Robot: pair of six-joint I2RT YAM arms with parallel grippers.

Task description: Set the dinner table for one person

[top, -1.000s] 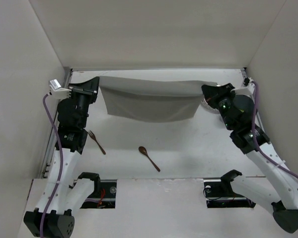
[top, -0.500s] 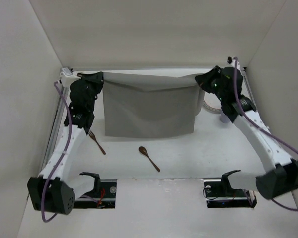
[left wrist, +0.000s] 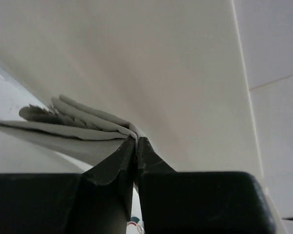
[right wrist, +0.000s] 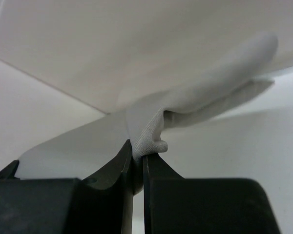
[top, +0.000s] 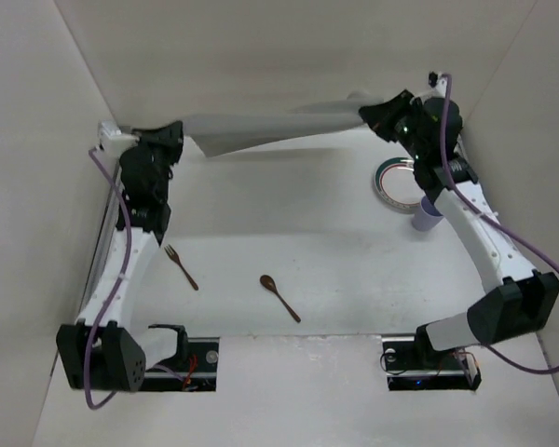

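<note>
A grey cloth placemat [top: 270, 126] hangs stretched in the air above the far side of the white dinner table [top: 289, 233]. My left gripper [top: 175, 134] is shut on its left corner, and my right gripper [top: 371, 114] is shut on its right corner. In the left wrist view the fingertips [left wrist: 136, 141] pinch the bunched, folded edge of the placemat [left wrist: 63, 126]. The right wrist view shows the right gripper [right wrist: 138, 152] pinching a rolled fold of the placemat [right wrist: 151, 126]. A brown fork [top: 181, 266] and a brown spoon [top: 279, 297] lie on the table near the front.
A white plate with a green rim [top: 396, 179] lies at the back right, under my right arm. A purple cup [top: 427, 214] stands just in front of it. White walls close in the table on three sides.
Both arms have carried the placemat toward the back wall. It hung down like a curtain before and now shows from above only as a narrow strip. The plate and cup have come into view.
</note>
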